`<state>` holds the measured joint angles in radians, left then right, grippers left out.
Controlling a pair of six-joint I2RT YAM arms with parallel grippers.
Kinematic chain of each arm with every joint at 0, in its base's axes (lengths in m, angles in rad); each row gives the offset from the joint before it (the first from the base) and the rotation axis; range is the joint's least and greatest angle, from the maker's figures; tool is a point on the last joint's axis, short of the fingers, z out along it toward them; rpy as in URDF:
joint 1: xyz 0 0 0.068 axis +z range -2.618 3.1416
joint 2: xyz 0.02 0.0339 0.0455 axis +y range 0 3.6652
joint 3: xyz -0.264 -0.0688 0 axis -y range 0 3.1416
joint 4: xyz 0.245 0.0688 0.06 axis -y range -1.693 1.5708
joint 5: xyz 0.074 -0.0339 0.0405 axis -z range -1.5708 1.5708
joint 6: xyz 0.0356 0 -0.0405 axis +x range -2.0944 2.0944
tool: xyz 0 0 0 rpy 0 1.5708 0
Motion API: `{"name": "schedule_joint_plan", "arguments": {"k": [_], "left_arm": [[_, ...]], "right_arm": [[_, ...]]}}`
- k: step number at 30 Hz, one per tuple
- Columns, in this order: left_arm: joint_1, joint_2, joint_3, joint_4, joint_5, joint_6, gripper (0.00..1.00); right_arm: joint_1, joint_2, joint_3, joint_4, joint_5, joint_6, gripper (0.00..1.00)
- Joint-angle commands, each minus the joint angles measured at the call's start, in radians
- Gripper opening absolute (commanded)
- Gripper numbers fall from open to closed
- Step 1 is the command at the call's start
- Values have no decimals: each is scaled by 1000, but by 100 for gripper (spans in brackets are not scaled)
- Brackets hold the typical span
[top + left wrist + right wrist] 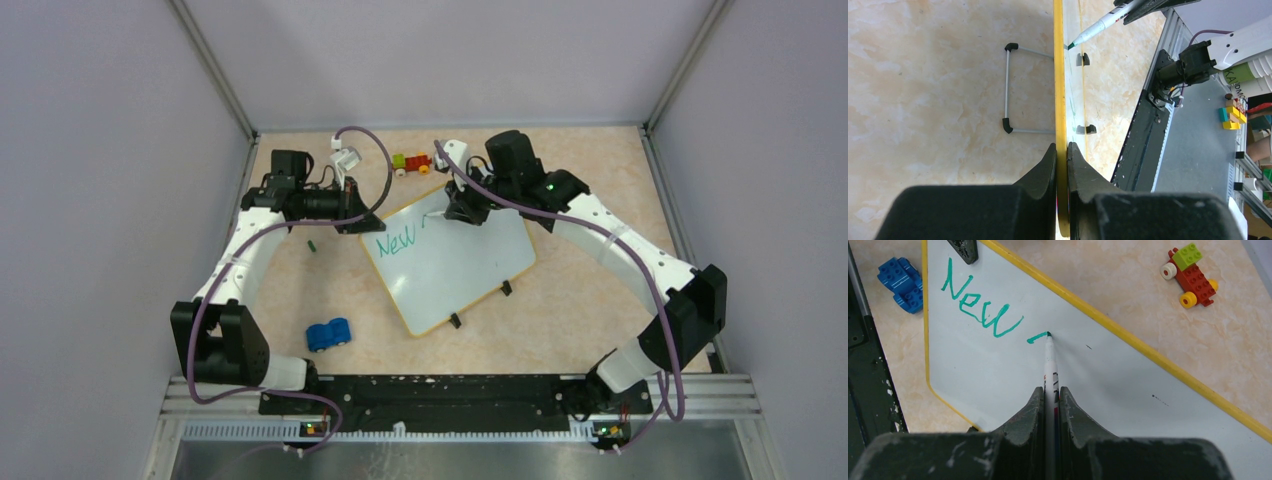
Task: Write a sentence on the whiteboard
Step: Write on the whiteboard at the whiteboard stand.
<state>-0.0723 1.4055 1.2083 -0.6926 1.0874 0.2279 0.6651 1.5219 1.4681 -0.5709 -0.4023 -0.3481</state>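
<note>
The whiteboard (455,265) lies tilted in the middle of the table, white with a yellow rim (1128,335). Green writing on it, the sentence (979,307), reads "New", followed by a short fresh stroke (1037,337). My right gripper (1051,392) is shut on a white marker (1050,365) whose green tip touches the board at that stroke. My left gripper (1062,147) is shut on the board's yellow edge (1060,75) at its upper left corner, seen edge-on. In the top view the left gripper (358,222) and right gripper (462,212) flank the board's far edge.
A blue brick car (328,334) sits left of the board, near the front. A red, green and yellow brick vehicle (411,163) lies at the back. A small green cap (312,244) rests by the left arm. Black clips (505,288) line the board's near edge.
</note>
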Motion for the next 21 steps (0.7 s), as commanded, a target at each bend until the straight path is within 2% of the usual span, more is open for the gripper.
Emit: {"name": "schedule_joint_plan", "arguments": {"k": [1,21], "left_arm": [[-24,16,16,-22,0,59,0],[-26,13,14,-24,2,61,0]], "right_arm": [[-8,-2,-4,-5,21,-24,0],[48,-56,-126,-12,14,-18,0]]}}
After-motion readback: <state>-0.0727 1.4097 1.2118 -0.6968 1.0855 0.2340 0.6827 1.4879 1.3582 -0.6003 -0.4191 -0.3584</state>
